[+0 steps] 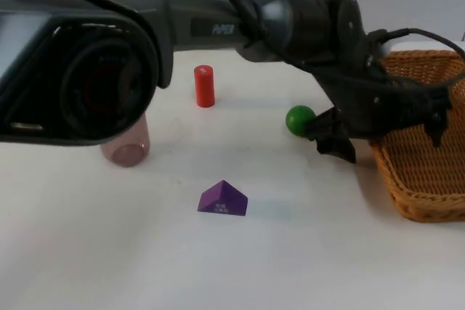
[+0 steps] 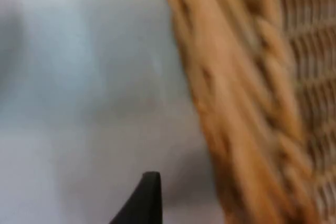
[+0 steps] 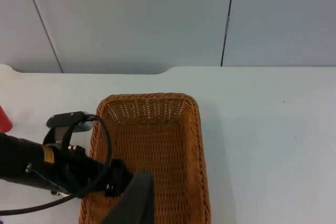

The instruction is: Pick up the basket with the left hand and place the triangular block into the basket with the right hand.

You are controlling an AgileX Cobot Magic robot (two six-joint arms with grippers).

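The woven wicker basket (image 1: 425,172) stands at the table's right side. My left arm reaches across from the upper left, and the left gripper (image 1: 340,143) sits low at the basket's left rim. Its wrist view, blurred by motion, has the braided rim (image 2: 236,108) close beside the left gripper (image 2: 147,203), with white table between them. The purple triangular block (image 1: 223,199) lies on the table near the middle, well left of the basket. The right gripper (image 3: 137,203) waits high in front of the basket (image 3: 157,145), looking down on it and on the left arm (image 3: 58,166).
A red cylinder (image 1: 204,86) stands upright at the back. A green ball (image 1: 299,119) rests just left of the left gripper. A pink cylinder (image 1: 127,149) shows partly under the left arm's base. The grey partition wall (image 3: 157,19) closes the far side.
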